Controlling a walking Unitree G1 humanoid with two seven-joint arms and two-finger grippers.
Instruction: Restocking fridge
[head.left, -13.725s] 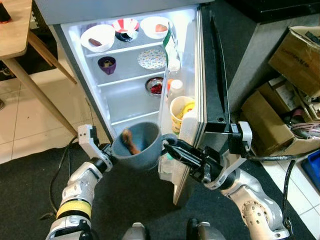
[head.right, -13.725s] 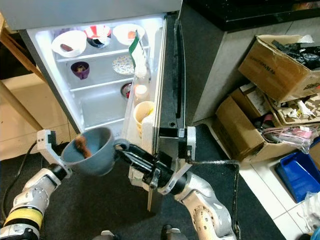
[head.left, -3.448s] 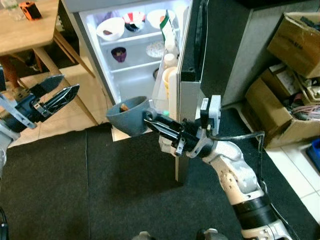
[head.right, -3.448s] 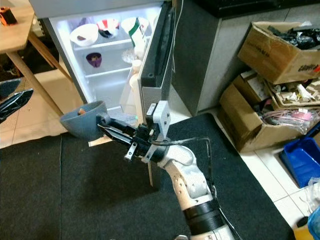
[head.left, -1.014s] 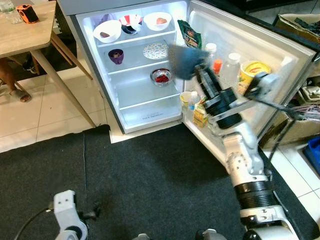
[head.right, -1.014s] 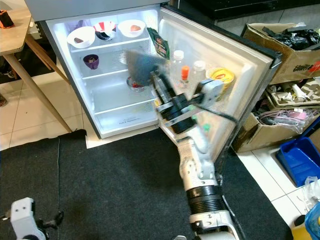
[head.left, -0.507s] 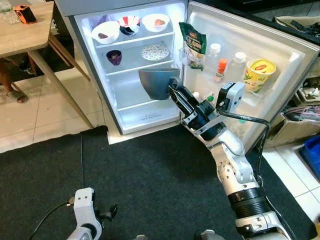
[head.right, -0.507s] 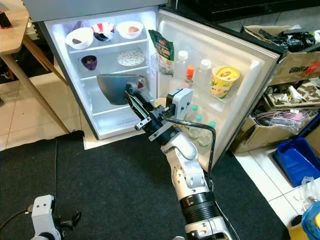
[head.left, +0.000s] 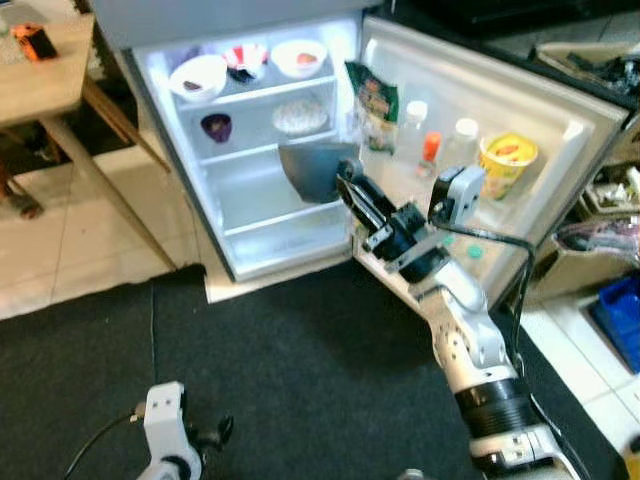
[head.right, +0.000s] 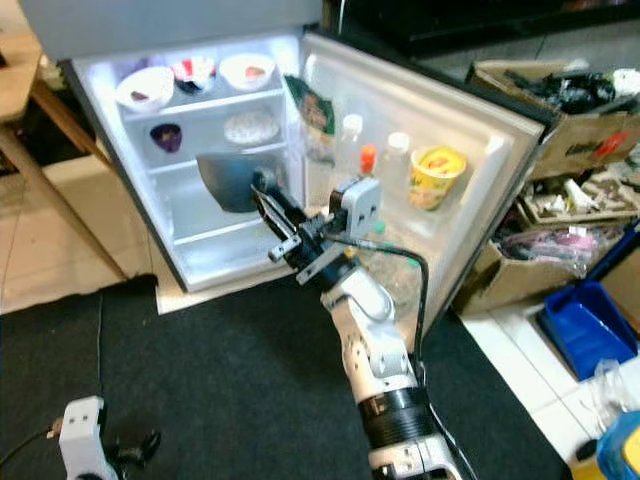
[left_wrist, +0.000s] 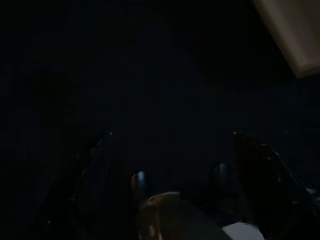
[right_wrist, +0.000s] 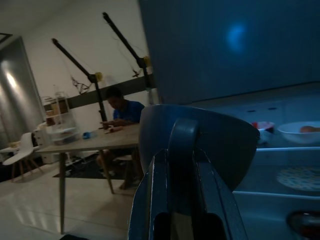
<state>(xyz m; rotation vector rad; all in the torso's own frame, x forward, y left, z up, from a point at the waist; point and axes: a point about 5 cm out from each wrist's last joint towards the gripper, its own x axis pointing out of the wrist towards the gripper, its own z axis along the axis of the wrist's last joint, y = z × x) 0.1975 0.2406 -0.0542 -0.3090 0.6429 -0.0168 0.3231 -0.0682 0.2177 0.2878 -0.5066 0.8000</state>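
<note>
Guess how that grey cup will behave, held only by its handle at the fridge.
The grey cup looks rigid, likely ceramic, so probably breakable if knocked against a shelf. The right gripper pinches only the handle, so the wide bowl may swing or twist. It is tipped sideways, so anything inside could spill.

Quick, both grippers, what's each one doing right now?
Left gripper: open, idle above the dark mat.
Right gripper: shut on the grey cup's handle, at the open fridge.
</note>
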